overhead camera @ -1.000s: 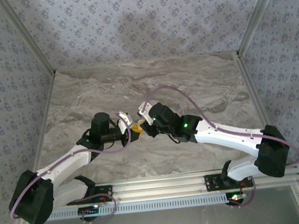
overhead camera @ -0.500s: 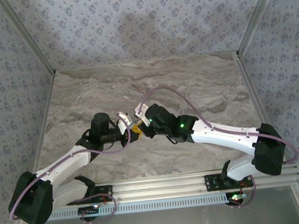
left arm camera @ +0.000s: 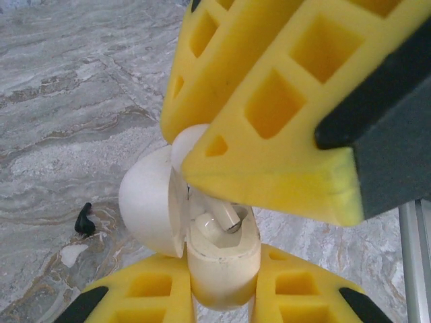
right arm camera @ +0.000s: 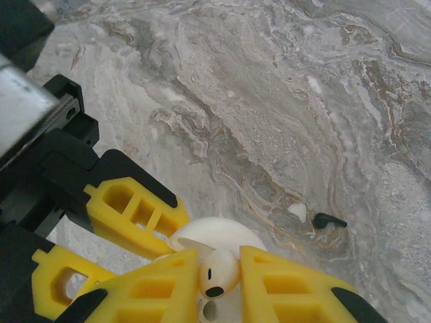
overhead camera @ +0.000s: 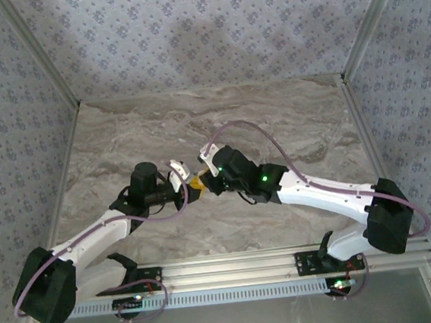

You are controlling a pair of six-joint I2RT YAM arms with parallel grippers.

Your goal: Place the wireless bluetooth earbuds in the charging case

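Left gripper (left arm camera: 222, 296) clamps the open charging case (left arm camera: 222, 259); right gripper (right arm camera: 219, 262) pinches an earbud (right arm camera: 217, 274) just above. Misalignment risks jamming it or dislodging the case.

Soft, even light fills all three views, with no hard glare. From above, the tabletop (overhead camera: 288, 124) is evenly bright. The arms cast only faint, blurred shadows on it, and a dim patch lies on the back wall (overhead camera: 195, 33). That view is slightly soft. At the left wrist the nearest yellow jaws are out of focus, the white case (left arm camera: 222, 262) sharper. At the right wrist the marble is crisp, the earbud (right arm camera: 217, 272) and jaws softer.
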